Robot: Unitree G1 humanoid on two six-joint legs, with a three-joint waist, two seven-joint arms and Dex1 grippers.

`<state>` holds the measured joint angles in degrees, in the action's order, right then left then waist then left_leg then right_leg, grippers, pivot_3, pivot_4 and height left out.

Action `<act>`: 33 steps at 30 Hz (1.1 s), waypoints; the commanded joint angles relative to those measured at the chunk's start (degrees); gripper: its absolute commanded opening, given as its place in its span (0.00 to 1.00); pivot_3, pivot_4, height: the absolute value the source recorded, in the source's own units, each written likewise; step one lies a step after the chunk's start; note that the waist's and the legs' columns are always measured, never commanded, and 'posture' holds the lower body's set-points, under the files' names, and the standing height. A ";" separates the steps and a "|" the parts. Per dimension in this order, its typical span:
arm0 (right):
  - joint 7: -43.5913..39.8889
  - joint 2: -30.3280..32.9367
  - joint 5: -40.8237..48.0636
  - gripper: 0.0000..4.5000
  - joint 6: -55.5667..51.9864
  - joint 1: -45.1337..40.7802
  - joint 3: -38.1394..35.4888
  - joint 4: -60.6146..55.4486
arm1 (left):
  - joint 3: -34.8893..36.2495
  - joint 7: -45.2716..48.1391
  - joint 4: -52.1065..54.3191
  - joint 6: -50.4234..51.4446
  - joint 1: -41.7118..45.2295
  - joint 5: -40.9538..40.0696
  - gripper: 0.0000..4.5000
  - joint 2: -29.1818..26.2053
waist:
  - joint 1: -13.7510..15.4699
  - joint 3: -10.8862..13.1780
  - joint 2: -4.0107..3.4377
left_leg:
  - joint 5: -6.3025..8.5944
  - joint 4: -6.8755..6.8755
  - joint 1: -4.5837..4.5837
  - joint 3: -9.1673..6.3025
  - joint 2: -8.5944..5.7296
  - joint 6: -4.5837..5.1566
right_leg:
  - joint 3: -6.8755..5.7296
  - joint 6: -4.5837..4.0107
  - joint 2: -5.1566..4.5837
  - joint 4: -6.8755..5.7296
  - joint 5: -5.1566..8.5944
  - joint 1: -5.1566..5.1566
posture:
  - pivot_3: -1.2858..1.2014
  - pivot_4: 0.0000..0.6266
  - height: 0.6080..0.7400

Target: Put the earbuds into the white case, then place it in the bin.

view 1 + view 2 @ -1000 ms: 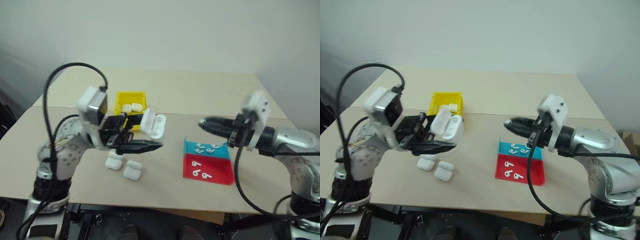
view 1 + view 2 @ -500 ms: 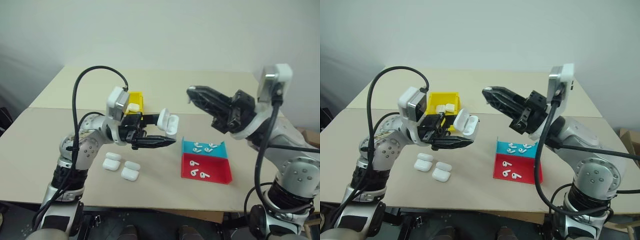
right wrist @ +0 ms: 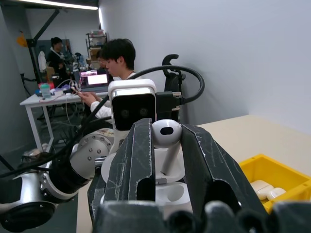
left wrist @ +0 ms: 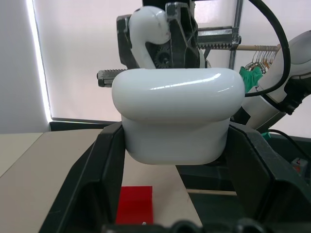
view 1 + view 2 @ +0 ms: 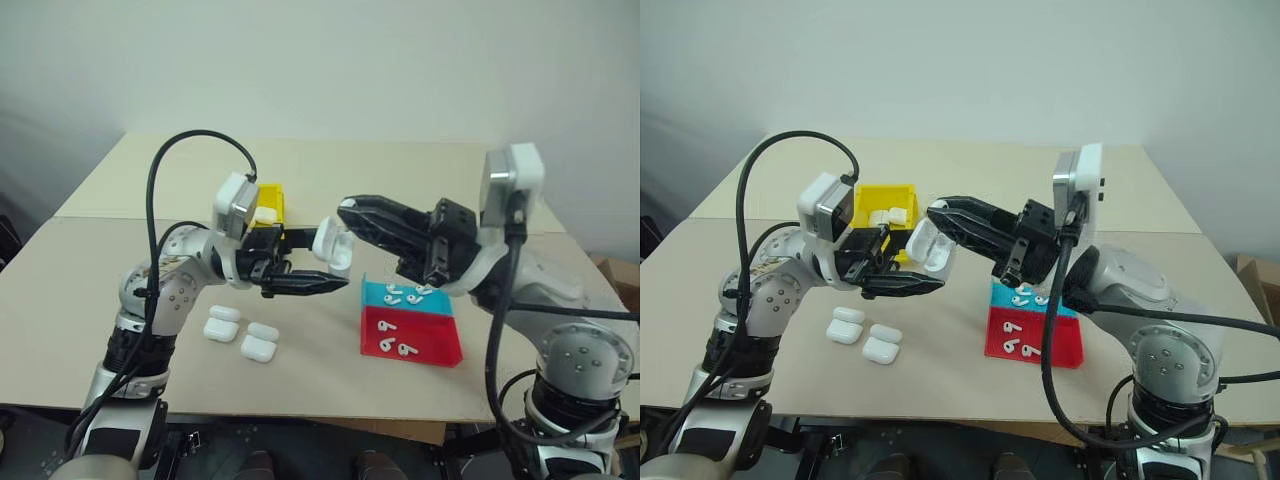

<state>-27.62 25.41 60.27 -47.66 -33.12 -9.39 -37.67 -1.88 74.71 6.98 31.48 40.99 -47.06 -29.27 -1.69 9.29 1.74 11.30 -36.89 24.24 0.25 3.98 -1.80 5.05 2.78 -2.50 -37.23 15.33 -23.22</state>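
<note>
Left hand (image 5: 322, 283) clamps the open white case (image 5: 333, 243) above the tabletop (image 5: 330, 355) while right hand (image 3: 164, 141) pinches an earbud (image 3: 165, 134) just over it

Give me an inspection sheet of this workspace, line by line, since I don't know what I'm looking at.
Surface: beige table, two tops joined.
Job's things: open white case held above the table; one earbud poised over it; more earbuds in the red tray and blue tray; yellow bin holding cases.
Clutter: spare cases on the table.
End effectors: left end effector shut on the white case; right end effector pinching the earbud.
Cables: black cable looping over the left arm, another along the right.
Surroundings: plain wall; people at desks in the right wrist view.
</note>
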 commanded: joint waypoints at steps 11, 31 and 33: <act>-3.81 3.58 -5.55 0.14 6.16 1.86 2.57 -0.13 | 2.21 -2.43 3.70 0.09 1.33 -1.24 0.61 0.21 | 0.14 0.00 0.00 | 0.00 0.00 0.00 -0.01 0.00 0.00 | -0.01 0.00 0.00 0.00 0.00 0.00 | 0.52 0.24 1.00; -7.80 7.59 -5.92 0.92 8.99 0.87 3.55 1.08 | 3.09 -2.17 2.06 -1.61 1.55 -0.34 0.61 0.91 | 0.42 0.00 0.00 | 0.00 0.00 -0.01 0.00 0.00 0.00 | 0.00 0.00 0.00 0.02 0.00 0.00 | 0.52 0.24 1.00; -7.10 7.88 -5.37 0.92 9.14 -0.23 1.71 2.39 | 3.06 -1.91 1.90 -1.87 1.32 -0.01 0.61 0.71 | 0.46 0.00 0.00 | 0.00 0.00 -0.01 0.00 0.00 0.00 | 0.00 0.00 0.01 0.01 0.00 0.00 | 0.52 0.24 1.00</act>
<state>-34.82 32.77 54.16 -39.03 -31.68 -6.39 -35.34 -0.75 72.70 7.98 31.03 40.97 -46.56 -28.74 -1.23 9.29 1.75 11.30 -36.89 24.24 0.25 3.98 -1.80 5.05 2.77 -2.49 -37.21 15.33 -23.22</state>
